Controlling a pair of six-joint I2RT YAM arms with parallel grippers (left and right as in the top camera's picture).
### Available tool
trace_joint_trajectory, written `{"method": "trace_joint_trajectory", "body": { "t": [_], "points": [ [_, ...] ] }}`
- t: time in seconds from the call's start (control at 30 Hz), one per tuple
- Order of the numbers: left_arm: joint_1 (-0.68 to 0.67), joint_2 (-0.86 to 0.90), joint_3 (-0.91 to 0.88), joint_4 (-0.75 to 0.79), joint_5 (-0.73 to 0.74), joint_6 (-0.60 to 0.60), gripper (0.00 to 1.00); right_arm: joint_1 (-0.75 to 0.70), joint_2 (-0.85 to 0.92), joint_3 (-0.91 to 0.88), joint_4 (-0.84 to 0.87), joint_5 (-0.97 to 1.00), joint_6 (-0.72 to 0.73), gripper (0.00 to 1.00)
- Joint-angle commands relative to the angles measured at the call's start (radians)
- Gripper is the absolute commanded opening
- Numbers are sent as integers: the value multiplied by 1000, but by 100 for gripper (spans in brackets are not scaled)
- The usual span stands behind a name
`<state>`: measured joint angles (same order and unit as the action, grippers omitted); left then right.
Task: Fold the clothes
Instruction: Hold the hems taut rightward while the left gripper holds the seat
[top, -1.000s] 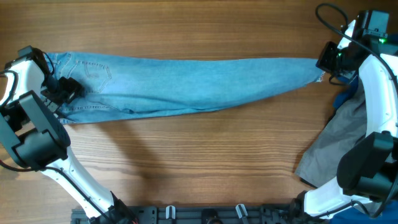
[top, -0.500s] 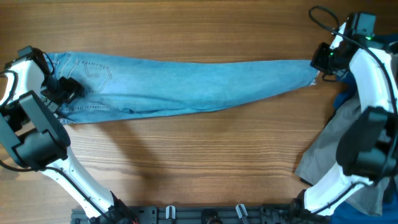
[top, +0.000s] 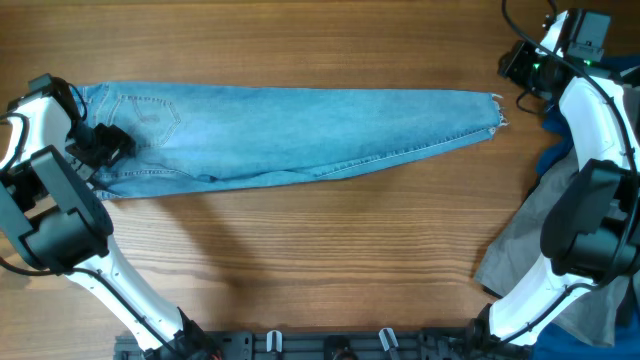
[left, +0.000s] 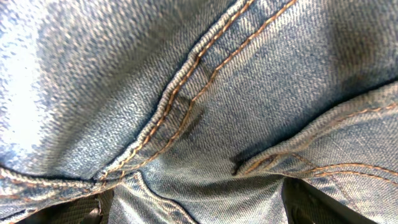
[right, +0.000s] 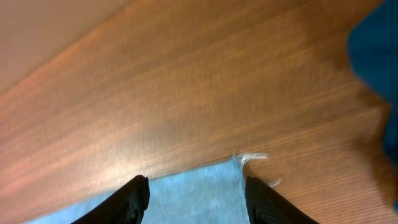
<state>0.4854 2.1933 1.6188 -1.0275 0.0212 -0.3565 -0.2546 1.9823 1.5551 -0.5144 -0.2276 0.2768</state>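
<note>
**A:** Since a second before, your right gripper (top: 512, 67) had let the frayed hem (top: 495, 108) go and moved toward the table's far edge. The hem had slid back leftward and dropped flat. In the wrist view that gripper's fingers (right: 134, 199) stood apart with nothing between them, only the hem threads and bare table (top: 300, 260) below.

**B:** And your left gripper (top: 100, 145) was at the waist end of the light blue jeans (top: 300, 130), beside the stitched pocket. Its fingers (left: 317, 205) were spread wide with denim seams filling the view. I could not tell whether you were pinning any cloth or merely resting on it.

**A:** That was my worry for you. The jeans lay stretched across the table, waist at the left, hem at the right. If you carried the hem over to fold it and the waist was not really held, I judged the whole garment would slide with it instead of doubling over.

**B:** The lower edge also bowed along the leg, so a fold made from there could have come out skewed.

**A:** Watch your right side too. The grey garment (top: 535, 230) and the dark blue garment (top: 555, 160) lay near that arm, the grey one partly under it. A low sweep back to the hem could have dragged them onto the jeans.

**B:** And a shallow pinch might have caught only those loose hem threads, then slipped.
</note>
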Motion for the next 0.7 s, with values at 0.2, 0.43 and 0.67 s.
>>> {"method": "trace_joint_trajectory", "body": {
  "t": [0.2, 0.43, 0.67],
  "points": [
    [16, -94, -7, 40, 57, 9, 87, -1, 11, 7, -249, 156, -36, 62],
    [16, -125, -10, 29, 57, 9, 88, -1, 23, -92, -230, 80, -299, 59],
    [16, -125, -10, 29, 57, 9, 89, -1, 23, -152, -161, 58, -404, 53]
  ]
}}
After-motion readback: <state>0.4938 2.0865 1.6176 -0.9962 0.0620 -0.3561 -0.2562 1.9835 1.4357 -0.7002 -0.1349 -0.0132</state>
